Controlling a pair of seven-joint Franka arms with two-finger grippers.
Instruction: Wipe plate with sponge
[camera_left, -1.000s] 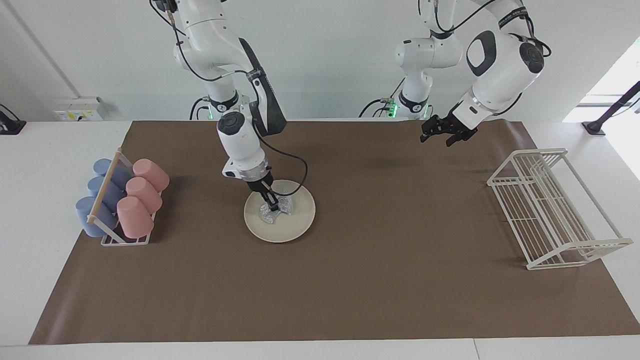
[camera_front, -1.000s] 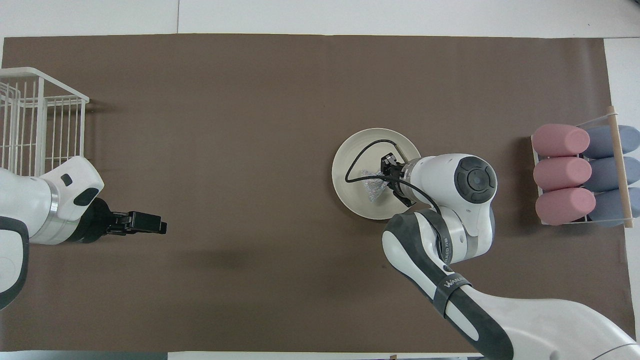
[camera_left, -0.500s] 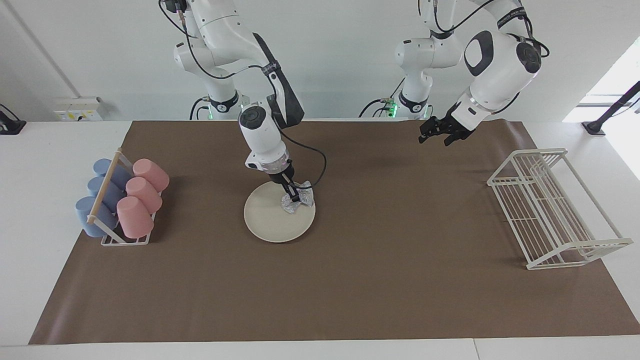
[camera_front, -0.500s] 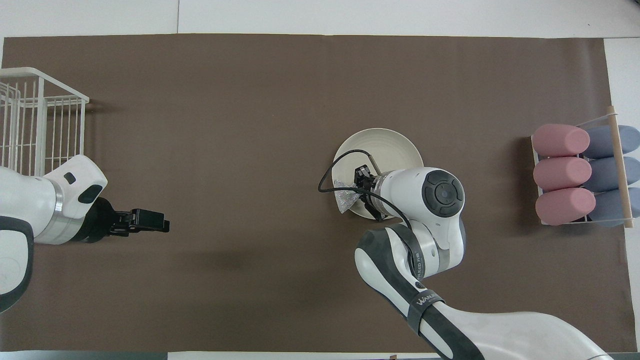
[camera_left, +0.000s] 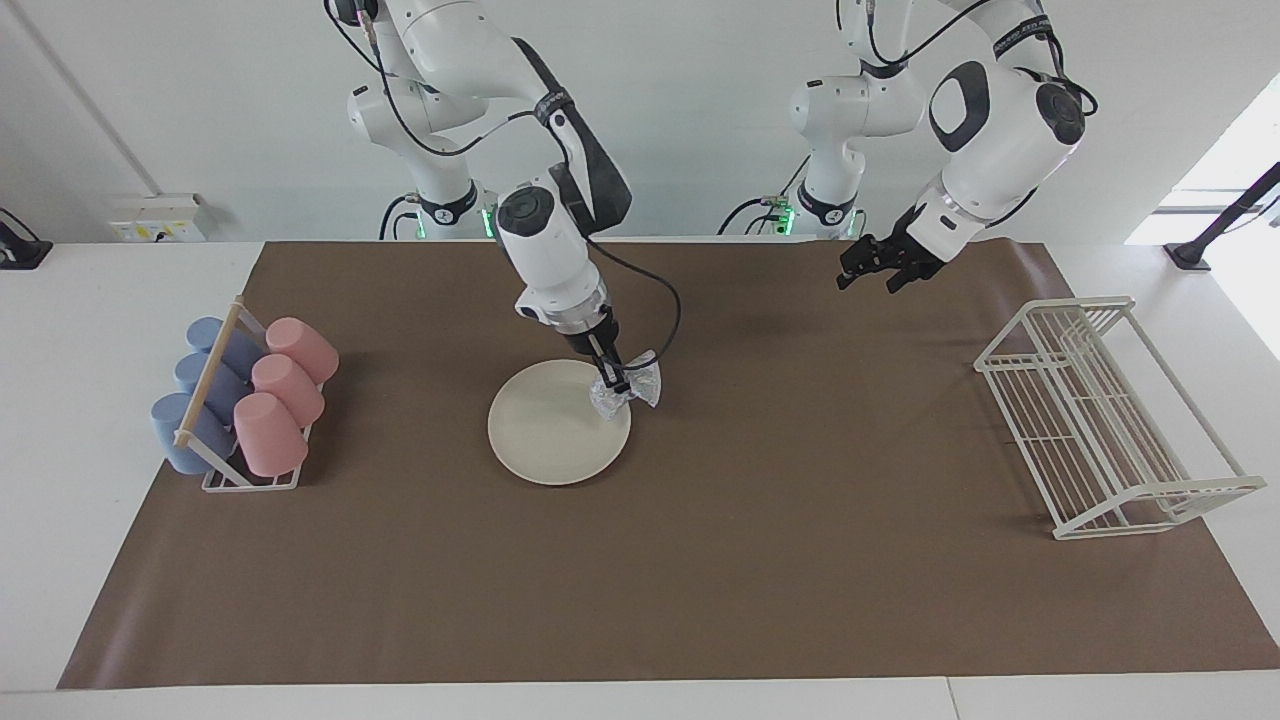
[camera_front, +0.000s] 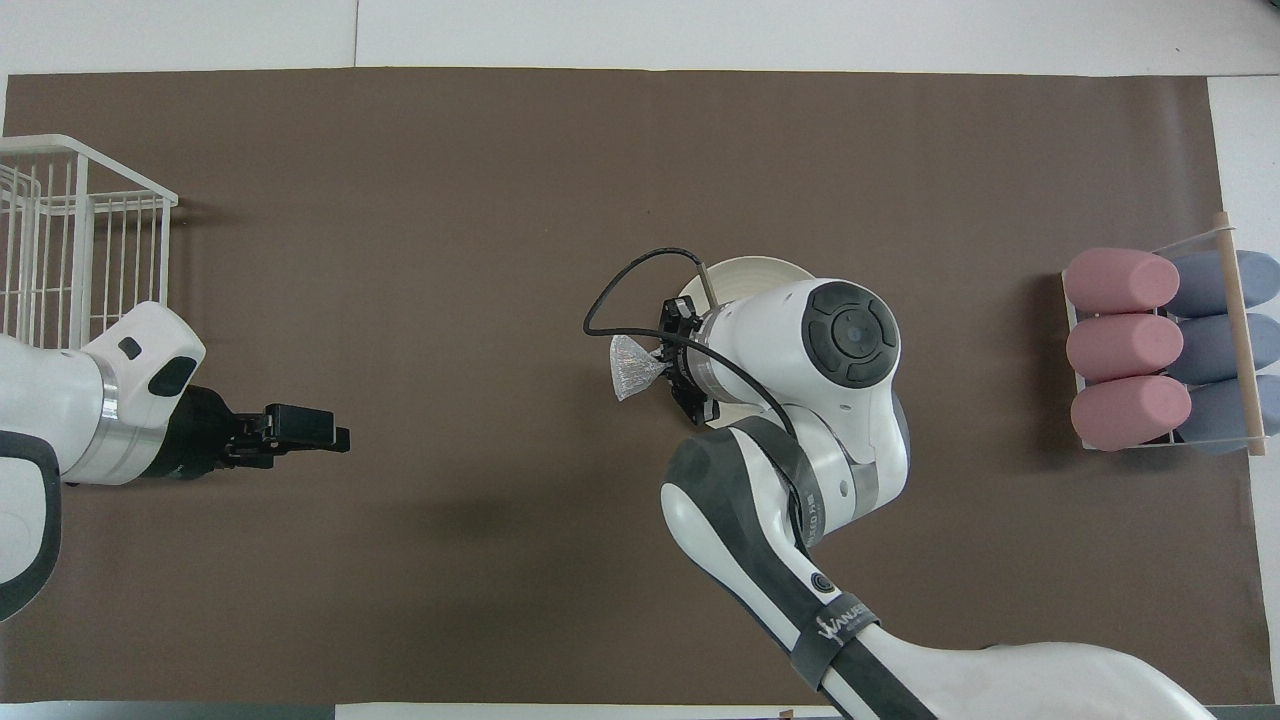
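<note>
In the facing view, the plate (camera_left: 558, 423) lies whole on the table (camera_left: 700, 560); the right end effector (camera_left: 616, 385) pinches the sponge (camera_left: 630, 392) at its 2 o'clock rim. Overhead, the arm hides most of the plate. The left end effector (camera_left: 880, 268) hangs waiting over bare table, its grip wide open.

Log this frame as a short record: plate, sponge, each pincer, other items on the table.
plate: flat on the brown mat, nothing resting on its middle
sponge: held at the plate's edge toward the left arm's end
right pincer: shut on the sponge
left pincer: waiting over the mat
cup rack: pink and blue cups, right arm's end
wire rack: left arm's end
</note>
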